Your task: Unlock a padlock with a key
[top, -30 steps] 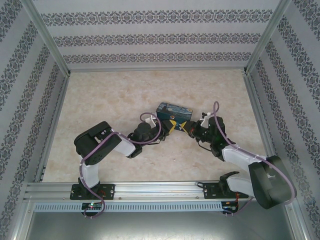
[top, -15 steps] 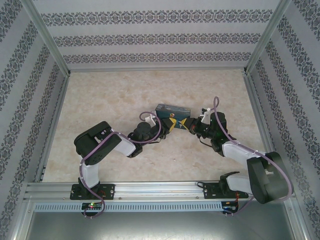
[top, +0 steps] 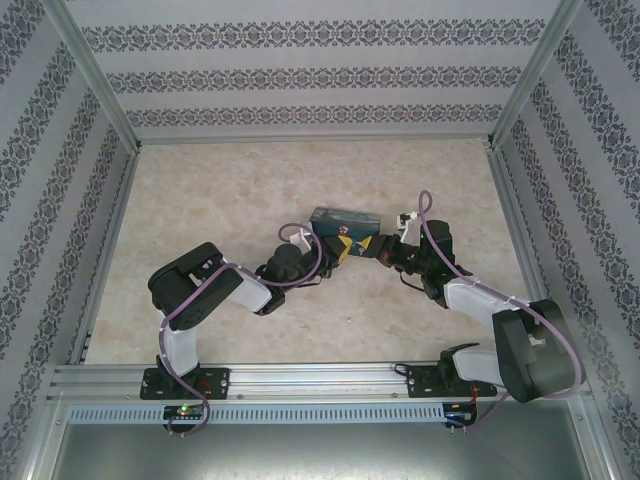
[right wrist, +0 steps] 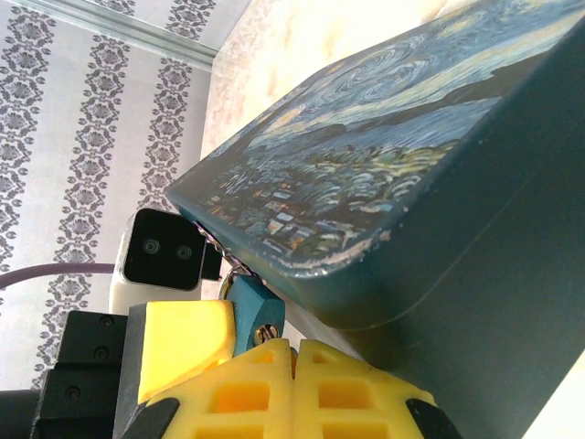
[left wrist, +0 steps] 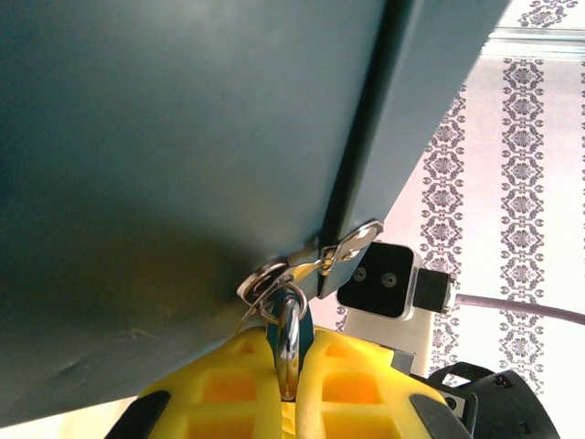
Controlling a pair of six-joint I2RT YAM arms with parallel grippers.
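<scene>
Yellow fingers of the left hand (left wrist: 291, 358) are pressed onto a thin silver loop (left wrist: 287, 334), the top part of the padlock (right wrist: 254, 313), so this hand pinches the padlock. The right hand (right wrist: 294, 352) has its yellow fingers nearly closed, with a small gap. Whether the key is between them I cannot tell; that place is hidden.

The teal padlock is just in front of the right hand's tips, touching or almost touching them, a little to their left. Its long axis goes from these tips away toward the clasp (left wrist: 352, 245) of the tin (right wrist: 384, 183), where it hangs. The end with a small brass spot (right wrist: 267, 335), I think the keyhole, looks toward the right hand.

In my judgement the coming move depends on this line: the key must go straight along the long axis, away from the right hand, while the left hand holds the padlock steady. Both hands are at the padlock.

Beyond the clasp is the painted tin, held up off the pale surface (top: 220, 200). I count two hands, one padlock, one clasp, one tin.
</scene>
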